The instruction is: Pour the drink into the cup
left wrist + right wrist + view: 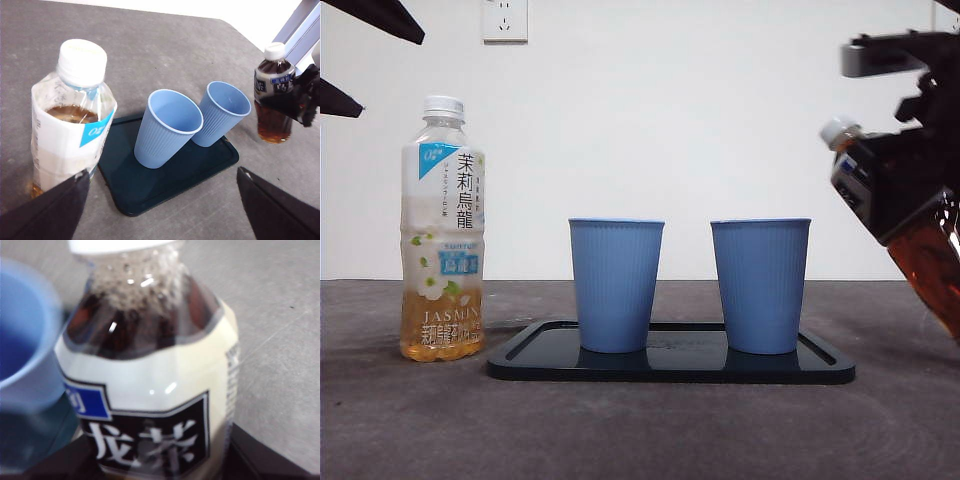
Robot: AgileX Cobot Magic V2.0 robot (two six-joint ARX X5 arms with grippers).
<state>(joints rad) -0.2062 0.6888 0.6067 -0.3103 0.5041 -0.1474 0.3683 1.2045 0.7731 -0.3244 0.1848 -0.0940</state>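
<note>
Right claw (910,190) pinches the dark tea bottle (895,215), lifted and tipped, its white cap (838,129) on and pointing toward the near blue cup (761,285) on the black tray (670,367). Looks like the carry-in before the pour. Next it needs the neck over that rim, and the cap dealt with. Left claw (160,210) waits spread by the jasmine bottle (70,117).
</note>
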